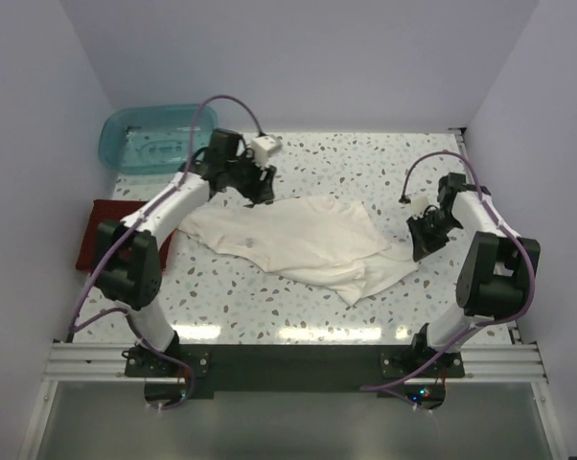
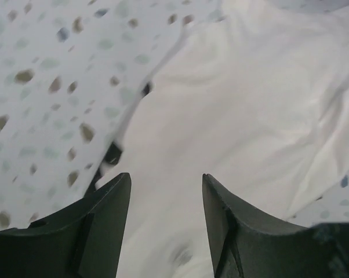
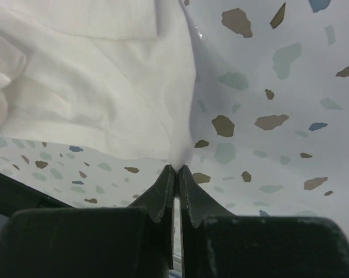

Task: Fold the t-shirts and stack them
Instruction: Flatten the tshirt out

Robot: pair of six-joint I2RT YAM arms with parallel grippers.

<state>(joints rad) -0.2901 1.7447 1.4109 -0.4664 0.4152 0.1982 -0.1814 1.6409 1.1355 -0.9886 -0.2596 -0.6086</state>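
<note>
Right pincer (image 3: 177, 169): tips pressed together on a corner of the white shirt (image 3: 99, 81), low over the right side of the table (image 3: 279, 104).
Left pincer (image 2: 166, 182): jaws apart with nothing between them, hanging over the white shirt's far left edge.
White shirt (image 1: 308, 240): lying crumpled and unfolded across the middle of the speckled table.
Dark red shirt (image 1: 85, 240): folded flat at the table's left edge, partly hidden by the left arm.
Tub (image 1: 154, 139): teal plastic, in the far left corner.

The left arm (image 1: 173, 206) and right arm (image 1: 488, 218) are white tubes joined by bulky black joints, each trailing a looping purple cable (image 1: 233, 98). Their 2 black bases (image 1: 164, 364) sit on a silver rail (image 1: 87, 359), and the fingers (image 2: 105, 226) are matte black wedges.
</note>
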